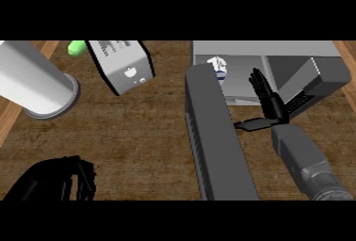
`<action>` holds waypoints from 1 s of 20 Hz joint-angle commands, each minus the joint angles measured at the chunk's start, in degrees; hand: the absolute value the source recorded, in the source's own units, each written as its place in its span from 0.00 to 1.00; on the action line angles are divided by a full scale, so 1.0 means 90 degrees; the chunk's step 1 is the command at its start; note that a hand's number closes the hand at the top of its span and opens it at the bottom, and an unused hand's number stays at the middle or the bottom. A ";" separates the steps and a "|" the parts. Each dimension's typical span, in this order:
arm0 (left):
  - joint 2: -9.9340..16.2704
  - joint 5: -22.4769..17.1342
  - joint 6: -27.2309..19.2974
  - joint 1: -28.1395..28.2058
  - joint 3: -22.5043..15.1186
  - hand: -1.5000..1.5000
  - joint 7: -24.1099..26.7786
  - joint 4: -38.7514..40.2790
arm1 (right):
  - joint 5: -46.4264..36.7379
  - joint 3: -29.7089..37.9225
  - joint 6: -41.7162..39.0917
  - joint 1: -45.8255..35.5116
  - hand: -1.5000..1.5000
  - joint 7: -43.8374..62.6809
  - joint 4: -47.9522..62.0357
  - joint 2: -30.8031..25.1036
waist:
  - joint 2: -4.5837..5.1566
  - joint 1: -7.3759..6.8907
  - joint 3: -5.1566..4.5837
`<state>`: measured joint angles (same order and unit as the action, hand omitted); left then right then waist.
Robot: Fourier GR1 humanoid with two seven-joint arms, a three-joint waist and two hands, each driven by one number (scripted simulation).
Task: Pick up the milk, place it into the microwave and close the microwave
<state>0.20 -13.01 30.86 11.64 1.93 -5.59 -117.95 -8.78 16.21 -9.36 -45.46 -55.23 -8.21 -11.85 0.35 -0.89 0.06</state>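
Right hand [270,104] raised off grey forearm, fingers [259,84] straight, close together, pointing away from body; thumb splayed sideways, below fingers. Left hand [52,181] low at lower left, dark, fingers curled inward, holding nothing visible.

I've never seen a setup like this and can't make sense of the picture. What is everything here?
You are looking steeply down from a robot's head at a wooden counter. The right hand, fingers straight, reaches into an open microwave, whose dark door swings out toward you. A small white milk carton stands inside; the hand holds nothing. The left hand shows at the lower left, too dark to read. Also on the counter: a white cylinder, a white toaster-like box and something green.
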 commanded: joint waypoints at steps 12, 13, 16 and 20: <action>-0.0022 0.1408 -0.1354 -0.1266 -0.1992 1.00 0.0299 0.1036 | 0.0311 -0.0293 -0.0949 0.2191 0.00 -0.0279 -0.1683 -0.0406 | -0.0074 0.0234 -0.0013; -0.0022 0.1653 -0.1180 -0.1740 -0.1905 1.00 0.0755 0.2015 | 0.0178 -0.0399 -0.0813 0.2185 0.00 -0.0464 -0.1607 -0.0340 | -0.0040 0.0245 -0.0011; -0.0022 0.2039 -0.1532 -0.2203 -0.2200 1.00 0.0740 0.2340 | 0.0333 -0.0448 -0.1230 0.2807 0.00 -0.0423 -0.2088 -0.0595 | -0.0061 0.0360 -0.0016; -0.0023 0.2431 -0.1752 -0.2209 -0.3021 1.00 0.0970 0.3096 | 0.0475 -0.0557 -0.1399 0.3366 0.00 -0.0576 -0.2644 -0.0705 | -0.0056 0.0322 -0.0012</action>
<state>0.01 4.52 18.03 -6.41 -19.12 1.09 -96.34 -5.68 11.59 -15.00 -20.13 -54.90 -29.07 -17.10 -0.22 1.70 -0.06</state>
